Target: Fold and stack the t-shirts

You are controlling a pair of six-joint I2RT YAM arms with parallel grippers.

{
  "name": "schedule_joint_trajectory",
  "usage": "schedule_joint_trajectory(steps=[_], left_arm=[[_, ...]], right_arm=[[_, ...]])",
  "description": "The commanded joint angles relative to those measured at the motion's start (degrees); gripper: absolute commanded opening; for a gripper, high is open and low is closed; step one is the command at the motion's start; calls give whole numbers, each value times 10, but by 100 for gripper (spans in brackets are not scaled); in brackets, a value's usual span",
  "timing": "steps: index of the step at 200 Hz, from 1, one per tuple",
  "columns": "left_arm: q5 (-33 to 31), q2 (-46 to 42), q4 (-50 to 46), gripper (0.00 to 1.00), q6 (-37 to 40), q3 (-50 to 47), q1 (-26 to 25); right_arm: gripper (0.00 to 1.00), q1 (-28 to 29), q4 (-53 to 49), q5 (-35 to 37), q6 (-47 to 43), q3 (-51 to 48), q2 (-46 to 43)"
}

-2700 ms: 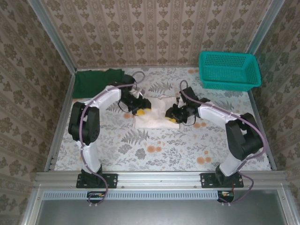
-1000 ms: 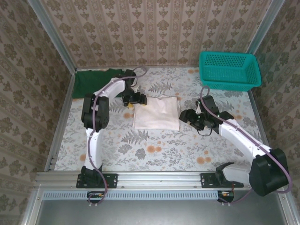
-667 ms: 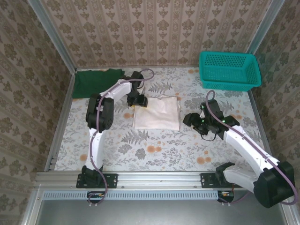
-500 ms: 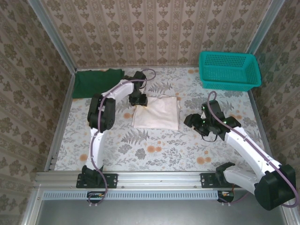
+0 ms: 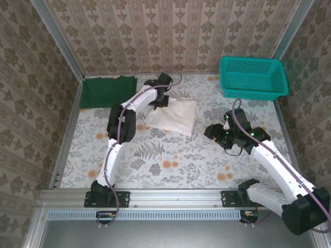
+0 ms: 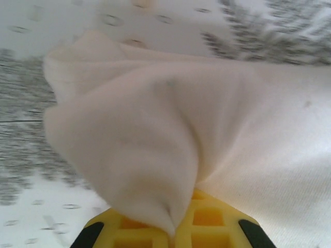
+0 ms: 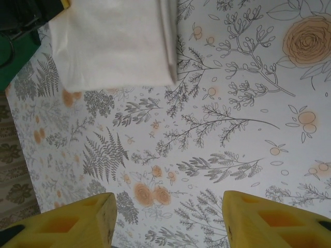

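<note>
- Well, left claw (image 5: pixel 157 101) clamped a corner of the off-white t-shirt (image 5: pixel 173 116), with cloth bunched over its fingers (image 6: pixel 212 227).
- Right claw (image 7: pixel 168 214) gaped wide, empty, with that t-shirt ahead of it and apart.
- Dark green t-shirt (image 5: pixel 106 91) lay on the tabletop (image 5: pixel 170 160), well left of the left claw.

Matt cloth off-white t-shirt (image 5: pixel 173 116), plastic mesh basket (image 5: pixel 253 92)

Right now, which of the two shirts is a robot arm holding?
The off-white t-shirt, its corner pinched in the left end effector; the dark green t-shirt lies apart, untouched.
</note>
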Motion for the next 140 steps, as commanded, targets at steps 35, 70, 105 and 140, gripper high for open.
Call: schedule_joint_trajectory(steps=[35,70,105,140], left_arm=[[-139,-37,-68,0,134,118,27],[-153,-34,-102,0,171,186,29],[-171,-35,-127,0,207,232,38],[-142,-57,-130,0,245,245,75]], right_arm=[[57,1,-29,-12,14,10,-18],[56,0,-29,-13,15,18,-6],[55,-1,-28,-16,11,30,11],[55,-2,-38,-13,3,41,19]])
